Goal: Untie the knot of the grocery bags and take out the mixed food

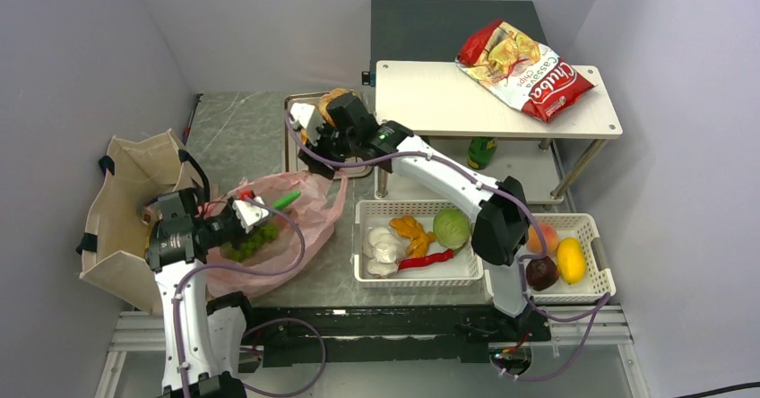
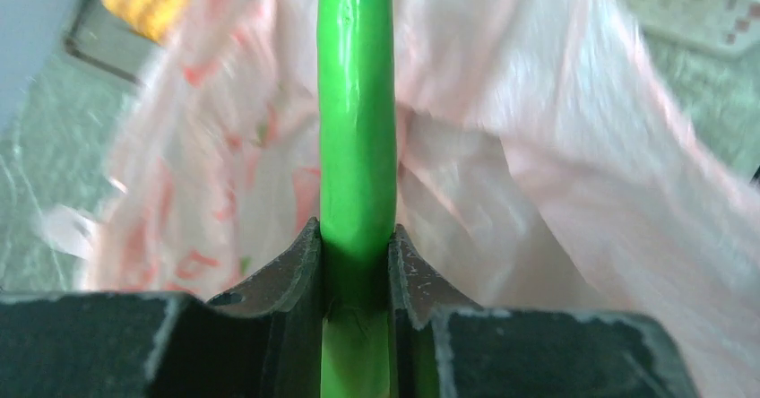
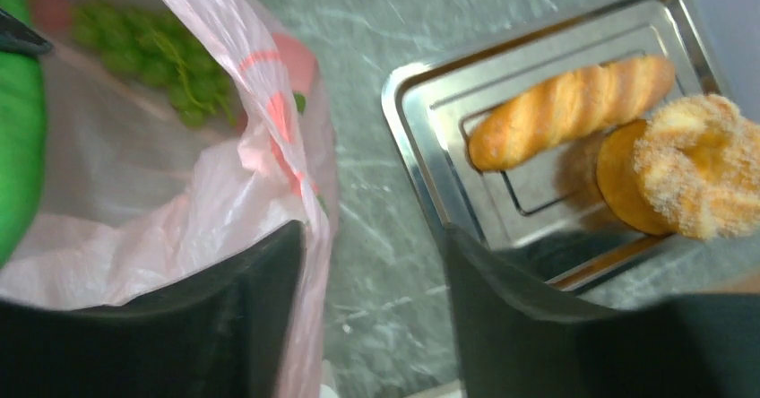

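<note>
Where the right arm crosses the table: its forearm passes over the far right corner of the left white basket (image 1: 417, 281) and covers the gap to the right white basket (image 1: 587, 221).
Surroundings: raised white shelf (image 1: 430, 102) carrying a red Cassava chips bag (image 1: 524, 71); green bottle (image 1: 481, 151) beneath the shelf.
Left gripper (image 2: 357, 259): fingers clamped on the long green vegetable (image 2: 357, 129), which sticks out past the fingertips over the pink bag (image 2: 538, 147).
Right gripper (image 3: 372, 308): fingers well apart with nothing between them, above bare table between the pink bag and the metal tray (image 3: 414, 138).
Hard to make out: bag film lies along one right finger, probably touching, but that edge is blurred.
Pink bag: lies on the table with its mouth open, between the beige tote (image 1: 125, 192) and the tray; green grapes (image 3: 166, 62) inside.
Beige tote: open at the table's left edge; contents mostly hidden behind the left arm.
Metal tray: twisted baguette (image 3: 565, 111) and sugared ring bun (image 3: 668, 183), side by side.
Left white basket: garlic (image 1: 381, 244), cabbage (image 1: 451, 228), red chilli (image 1: 428, 259), orange-yellow pieces (image 1: 410, 230).
Right white basket: dark red fruit (image 1: 541, 272), peach-coloured fruit (image 1: 542, 237), yellow fruit (image 1: 570, 260).
</note>
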You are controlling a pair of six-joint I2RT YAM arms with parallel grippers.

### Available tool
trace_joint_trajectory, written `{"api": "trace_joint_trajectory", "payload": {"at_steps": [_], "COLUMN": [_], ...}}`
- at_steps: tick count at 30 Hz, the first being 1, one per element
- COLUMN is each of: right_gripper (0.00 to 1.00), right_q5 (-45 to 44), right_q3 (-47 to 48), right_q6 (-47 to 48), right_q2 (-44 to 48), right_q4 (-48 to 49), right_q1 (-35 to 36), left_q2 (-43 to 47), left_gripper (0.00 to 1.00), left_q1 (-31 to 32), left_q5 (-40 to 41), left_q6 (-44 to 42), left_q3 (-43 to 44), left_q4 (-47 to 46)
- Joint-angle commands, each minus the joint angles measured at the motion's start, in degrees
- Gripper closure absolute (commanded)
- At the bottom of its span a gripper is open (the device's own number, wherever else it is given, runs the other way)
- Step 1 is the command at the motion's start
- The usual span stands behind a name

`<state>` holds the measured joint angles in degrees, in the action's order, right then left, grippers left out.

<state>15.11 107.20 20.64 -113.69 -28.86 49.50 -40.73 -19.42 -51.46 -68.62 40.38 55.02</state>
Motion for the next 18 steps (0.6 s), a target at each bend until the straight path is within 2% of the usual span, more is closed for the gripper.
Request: {"api": "trace_joint_trajectory", "payload": {"at_steps": [1, 3, 6, 13, 18], "right_gripper": [0.26, 0.14, 0.10, 0.09, 0.10], "right_q5": [7.56, 8.98, 9.07, 14.53, 15.92], "right_q3": [2.73, 0.49, -3.48, -11.82, -12.31], "right_q6": [-5.01, -6.99, -10.10, -25.54, -31.80], "right_q2": [4.36, 7.64, 12.53, 20.61, 19.29], "right_q4": [1.12, 3.80, 8.69, 21.82, 31.84], "right_q1": [0.22, 0.16, -0.47, -2.91, 0.15], "left_q2": [-1.31, -1.88, -1.09, 0.83, 1.76], "left_gripper": [1.00, 1.00, 1.00, 1.00, 0.98], "left_q1": [0.19, 0.23, 0.26, 1.03, 7.14], "left_q5": [-11.41, -11.72, -11.87, -12.23, -9.19], "left_q6": [8.95, 13.64, 21.68, 39.54, 48.06], "left_q3": [6.49, 7.38, 6.83, 7.30, 8.68], "left_q4": [-5.68, -8.50, -15.34, -29.59, -35.98]}}
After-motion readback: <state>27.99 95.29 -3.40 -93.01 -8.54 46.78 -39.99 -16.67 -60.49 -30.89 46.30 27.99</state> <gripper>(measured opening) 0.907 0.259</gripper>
